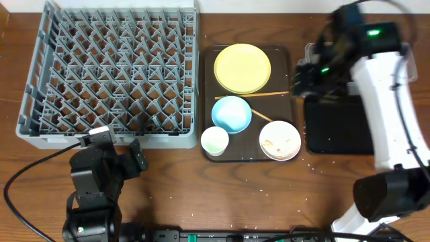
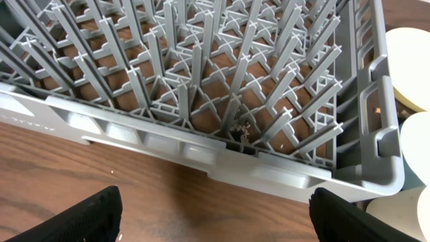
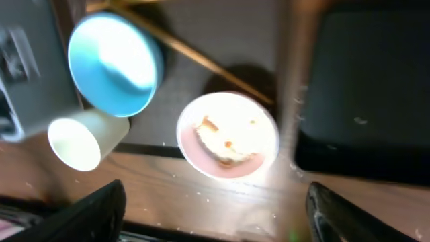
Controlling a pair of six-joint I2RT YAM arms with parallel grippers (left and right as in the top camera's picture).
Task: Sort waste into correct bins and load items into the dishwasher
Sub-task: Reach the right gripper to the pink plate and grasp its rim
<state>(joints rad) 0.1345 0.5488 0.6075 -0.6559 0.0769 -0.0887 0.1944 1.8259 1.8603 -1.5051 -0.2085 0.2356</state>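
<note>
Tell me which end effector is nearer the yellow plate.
Right. The right end effector hovers close beside the yellow plate, on its right; the left end effector sits far off, before the dish rack.

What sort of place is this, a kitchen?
Probably a test bench staged as a dish-clearing station: a grey dish rack, a brown tray of used dishes, and robot arms at a wooden table.
</note>
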